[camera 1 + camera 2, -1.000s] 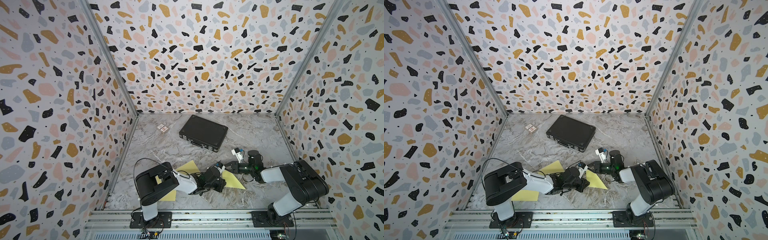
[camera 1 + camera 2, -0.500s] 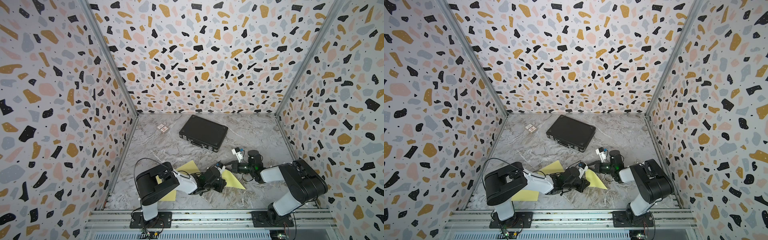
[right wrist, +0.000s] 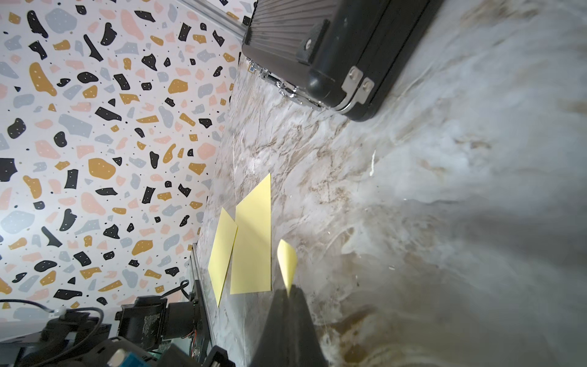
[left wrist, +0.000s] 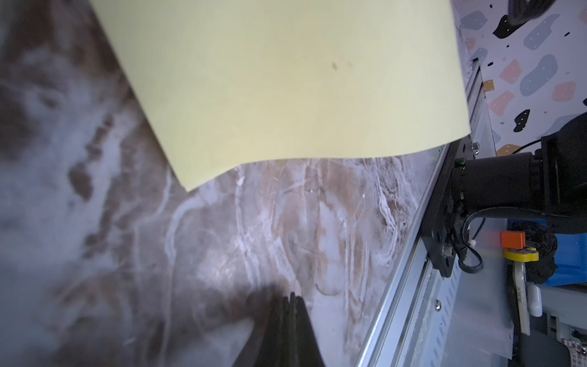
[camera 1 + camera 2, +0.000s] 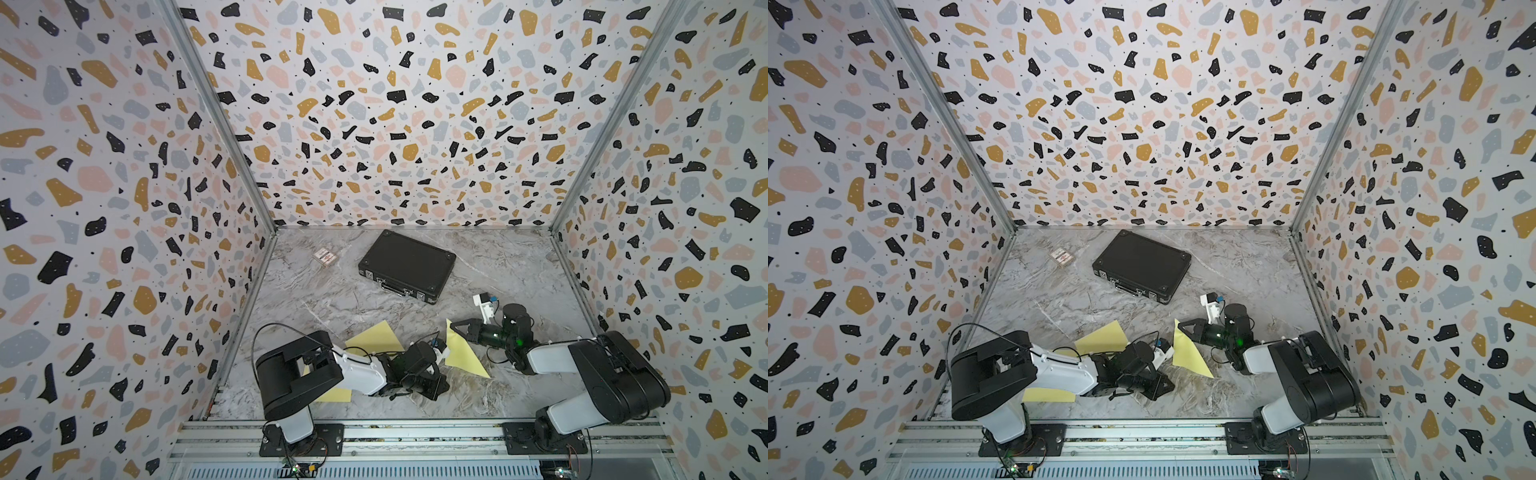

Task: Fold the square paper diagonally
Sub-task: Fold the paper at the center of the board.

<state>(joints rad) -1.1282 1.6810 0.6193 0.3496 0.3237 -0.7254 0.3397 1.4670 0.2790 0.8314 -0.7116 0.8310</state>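
Note:
The yellow square paper (image 5: 465,357) (image 5: 1187,353) lies on the marble table between the two arms. Its far corner (image 3: 286,263) is lifted and curled, and my right gripper (image 5: 453,326) (image 3: 288,290) is shut on that corner. My left gripper (image 5: 442,384) (image 4: 290,295) is shut and holds nothing, its tip resting low on the table just in front of the paper's near edge (image 4: 286,95). That edge bows slightly off the surface in the left wrist view.
Two more yellow sheets lie to the left, one (image 5: 374,336) beyond the left arm and one (image 5: 328,392) partly under it. A black case (image 5: 407,266) sits at the back, with a small card packet (image 5: 325,256) to its left. Terrazzo-patterned walls enclose three sides.
The right gripper's jaws have closed on the paper's far corner. Both arms have moved a little.

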